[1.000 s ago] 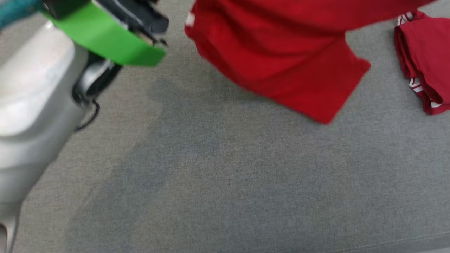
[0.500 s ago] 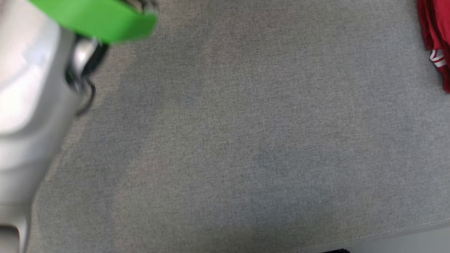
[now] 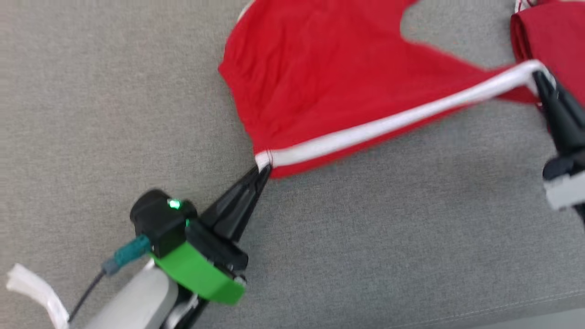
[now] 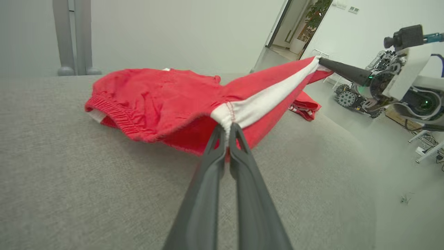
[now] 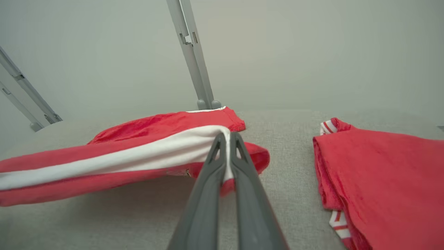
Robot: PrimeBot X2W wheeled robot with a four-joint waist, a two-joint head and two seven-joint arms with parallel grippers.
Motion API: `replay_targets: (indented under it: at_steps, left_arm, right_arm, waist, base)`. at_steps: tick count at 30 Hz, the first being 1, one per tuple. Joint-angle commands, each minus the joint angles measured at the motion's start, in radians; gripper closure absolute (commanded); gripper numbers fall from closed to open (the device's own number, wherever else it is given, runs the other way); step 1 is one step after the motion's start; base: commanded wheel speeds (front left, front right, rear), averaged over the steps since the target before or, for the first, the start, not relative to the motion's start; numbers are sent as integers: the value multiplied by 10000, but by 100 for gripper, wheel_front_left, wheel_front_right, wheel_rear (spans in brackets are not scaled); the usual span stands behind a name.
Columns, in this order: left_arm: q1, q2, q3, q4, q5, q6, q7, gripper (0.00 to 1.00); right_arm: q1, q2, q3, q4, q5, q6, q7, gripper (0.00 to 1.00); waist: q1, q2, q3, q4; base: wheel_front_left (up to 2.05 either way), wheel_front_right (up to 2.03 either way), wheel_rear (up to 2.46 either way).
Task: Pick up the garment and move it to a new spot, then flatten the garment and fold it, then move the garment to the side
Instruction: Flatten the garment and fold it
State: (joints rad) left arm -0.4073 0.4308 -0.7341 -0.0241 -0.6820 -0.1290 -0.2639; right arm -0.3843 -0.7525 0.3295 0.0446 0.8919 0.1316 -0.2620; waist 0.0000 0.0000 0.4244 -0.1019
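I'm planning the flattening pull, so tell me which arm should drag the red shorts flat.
Left, probably. The left pincer is shut on the shorts' white stripe over bare grey surface, with room to pull. The right pincer grips the stripe's other end beside a folded red garment it could disturb.

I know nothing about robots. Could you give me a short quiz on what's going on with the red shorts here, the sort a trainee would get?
1. True or false: the left gripper and the right gripper are both shut on the red shorts.
2. Which part of the shorts do they pinch? A: the white stripe. B: a pocket. C: a drawstring.
3. Fill in: a second, folded red garment lies on the grey surface on the robot's ___ side.

Key: 1 true; 2 A; 3 right.
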Motion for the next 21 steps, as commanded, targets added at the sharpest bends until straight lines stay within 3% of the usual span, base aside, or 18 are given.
replay_targets:
  at_steps: [1, 7, 13, 16, 21]
  left_arm:
    - [627, -10, 92, -190, 42, -24, 0, 100]
    - [2482, 33, 682, -1000, 352, -24, -2, 100]
    - [3681, 207, 1217, -1689, 328, -24, -1, 100]
    - [3745, 254, 1211, -1810, 56, -24, -1, 100]
    - [2775, 49, 843, -1453, -600, -24, -1, 100]
  right_arm:
    - [731, 41, -277, -288, -125, -21, -36, 100]
    - [3303, 328, -1472, -1696, -866, -21, -31, 100]
    - [5262, 97, -2020, -2901, -1466, -21, 235, 100]
    - [5389, -91, -2279, -3149, -1563, -21, 723, 100]
    - [4252, -486, -1916, -3013, -1513, -21, 1925, 100]
  waist:
    - [0, 0, -887, 122]
    - [0, 0, -1636, 210]
    - [0, 0, -1945, 474]
    - [0, 0, -1907, 640]
    - [0, 0, -1547, 1001]
  base:
    - [0, 0, 0]
    - [0, 0, 0]
    - [0, 0, 0]
    - [0, 0, 0]
    - [0, 0, 0]
